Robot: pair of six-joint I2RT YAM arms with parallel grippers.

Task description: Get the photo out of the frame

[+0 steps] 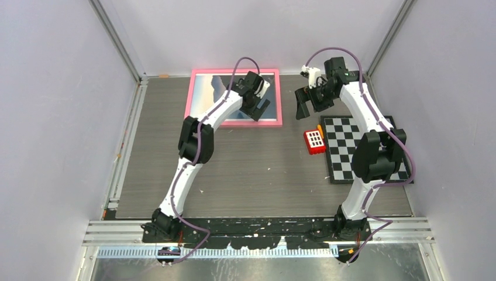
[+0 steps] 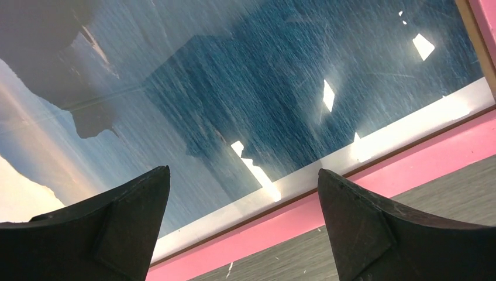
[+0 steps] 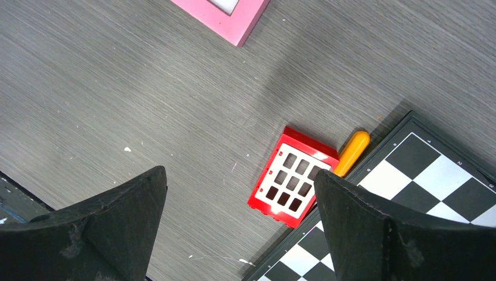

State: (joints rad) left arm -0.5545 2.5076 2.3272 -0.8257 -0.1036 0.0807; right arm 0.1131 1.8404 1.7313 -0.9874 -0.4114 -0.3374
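From above, the frame [image 1: 202,120] is being seen lying flat and face up against the far edge of the tabletop [image 1: 245,175], left of the middle. The photo [image 1: 205,93] is sitting inside its pink border. The left end effector [image 1: 260,108] is being held over the frame's near right part, jaws spread wide and gripping nothing. The right end effector [image 1: 304,108] is being held just right of the frame, equally wide and empty. A checkerboard [image 1: 351,149] is lying by the right edge, with a red block [image 1: 314,141] and an orange peg [image 1: 320,127] just beside its left side.

In the left wrist view, the left end effector [image 2: 243,175] is being held wide above the photo [image 2: 245,76], near the frame [image 2: 409,158] border.

In the right wrist view, the right end effector [image 3: 240,175] is being held wide over the tabletop [image 3: 117,88]. The red block [image 3: 292,178], orange peg [image 3: 352,151], checkerboard [image 3: 421,175] and one frame [image 3: 234,20] corner are being shown below it.
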